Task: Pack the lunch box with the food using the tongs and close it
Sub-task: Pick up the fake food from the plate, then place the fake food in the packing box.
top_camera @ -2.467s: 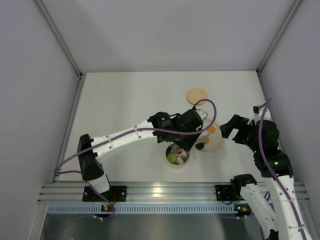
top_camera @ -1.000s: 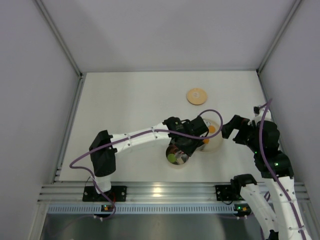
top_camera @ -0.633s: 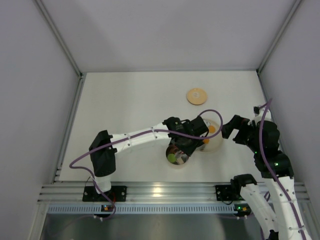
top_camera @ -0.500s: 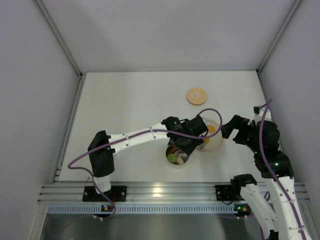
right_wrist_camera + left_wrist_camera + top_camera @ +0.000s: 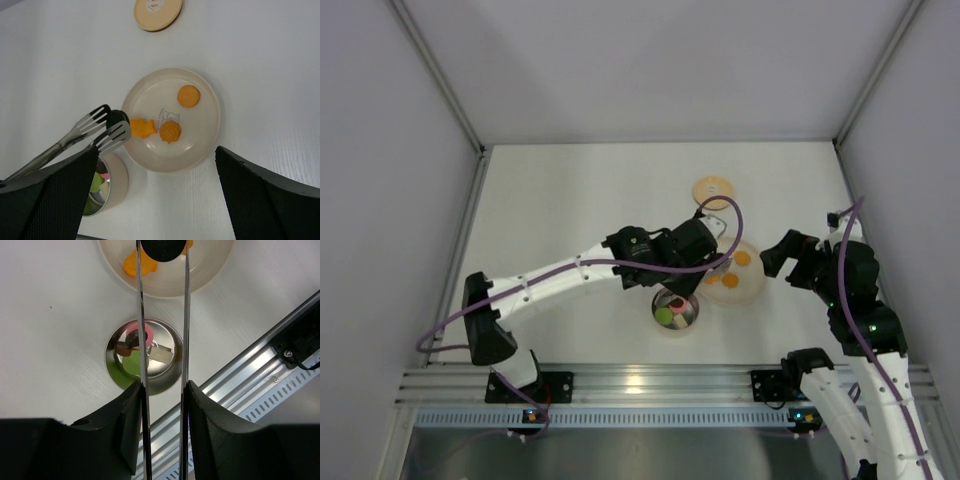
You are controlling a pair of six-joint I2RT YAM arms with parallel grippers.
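Note:
My left gripper is shut on the tongs, pressing the two thin arms toward each other. A black round piece is pinched between the tong tips over the left rim of the cream plate. Directly below the tongs stands the steel lunch box, open, holding pink, brown, green and pale food pieces. Three orange bits lie on the plate. The tan wooden lid lies flat farther back. My right gripper hangs open and empty just right of the plate.
The aluminium rail at the table's near edge runs close in front of the lunch box. White walls enclose the table on the left, back and right. Bare white tabletop spreads to the left of the plate.
My left arm has lifted and drawn back toward the far left, uncovering the lunch box and more of the plate. The right arm has stayed still.

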